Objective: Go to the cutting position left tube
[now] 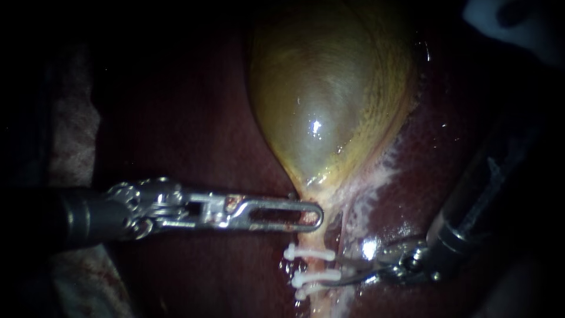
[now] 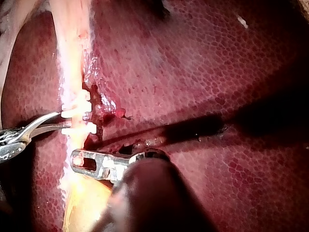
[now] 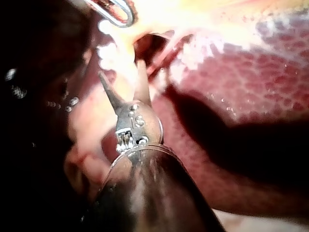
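The yellow-green gallbladder [image 1: 329, 100] narrows to a pale tube [image 1: 313, 238] that runs down the view. Three white clips [image 1: 309, 254] cross the tube. My left instrument [image 1: 316, 215] comes in from the left, and its slotted jaws are shut on the gallbladder's neck just above the clips. My right instrument [image 1: 321, 281] comes in from the right. Its thin curved blades are open and reach the tube at the lower clips. In the left wrist view the blades [image 2: 62, 121] gape beside the clipped tube [image 2: 72, 72]. In the right wrist view they [image 3: 121, 71] straddle pale tissue.
Dark red liver [image 1: 194, 135] lies all around the gallbladder. A whitish strand of tissue [image 1: 359, 206] runs down the right side of the tube. Pale cloth [image 1: 70, 141] shows dimly at the far left.
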Available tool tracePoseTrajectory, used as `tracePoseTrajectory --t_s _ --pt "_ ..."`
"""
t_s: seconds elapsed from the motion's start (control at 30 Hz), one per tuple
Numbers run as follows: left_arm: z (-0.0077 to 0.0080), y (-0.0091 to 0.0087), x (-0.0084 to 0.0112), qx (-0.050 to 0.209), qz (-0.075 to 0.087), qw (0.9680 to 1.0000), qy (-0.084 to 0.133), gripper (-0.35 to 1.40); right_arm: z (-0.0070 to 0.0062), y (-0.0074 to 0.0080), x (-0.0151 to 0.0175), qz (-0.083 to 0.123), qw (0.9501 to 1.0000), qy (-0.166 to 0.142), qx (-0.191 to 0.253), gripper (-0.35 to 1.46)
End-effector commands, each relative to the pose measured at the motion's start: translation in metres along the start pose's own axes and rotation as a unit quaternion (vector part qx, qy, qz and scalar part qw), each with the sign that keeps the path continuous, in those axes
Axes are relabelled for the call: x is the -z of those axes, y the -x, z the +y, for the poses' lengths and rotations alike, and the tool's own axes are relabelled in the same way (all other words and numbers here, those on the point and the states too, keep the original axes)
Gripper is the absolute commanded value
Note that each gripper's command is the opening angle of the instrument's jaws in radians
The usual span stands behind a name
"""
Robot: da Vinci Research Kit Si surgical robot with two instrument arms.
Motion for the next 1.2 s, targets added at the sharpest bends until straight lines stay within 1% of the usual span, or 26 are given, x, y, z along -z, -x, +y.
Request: tracePoseTrajectory --t_s 0.03,0.3,0.63,0.73,0.93,1.2 --pt "0.0000 0.0000 0.0000 0.000 0.000 1.0000 0.000 -0.35 0.0001 -0.0001 -0.0002 0.000 1.0000 0.000 0.000 0.86" --pt "0.0000 0.0000 0.0000 0.000 0.000 1.0000 0.000 -0.35 0.0003 -0.0009 -0.0014 0.002 1.0000 0.002 -0.002 0.86" --pt "0.0000 0.0000 0.0000 0.000 0.000 1.0000 0.000 -0.35 0.0001 -0.0018 -0.0028 0.001 1.0000 -0.004 0.000 0.84" --pt "0.0000 0.0000 0.0000 0.000 0.000 1.0000 0.000 -0.35 0.0002 -0.0022 -0.0033 0.001 1.0000 -0.005 -0.002 0.82" --pt "0.0001 0.0000 0.0000 0.000 0.000 1.0000 0.000 -0.35 0.0007 -0.0028 -0.0040 0.000 0.9999 -0.005 -0.011 0.69" --pt "0.0001 0.0001 0.0000 0.000 0.000 1.0000 0.000 -0.35 0.0013 -0.0030 -0.0047 0.006 0.9997 -0.006 -0.023 0.69"
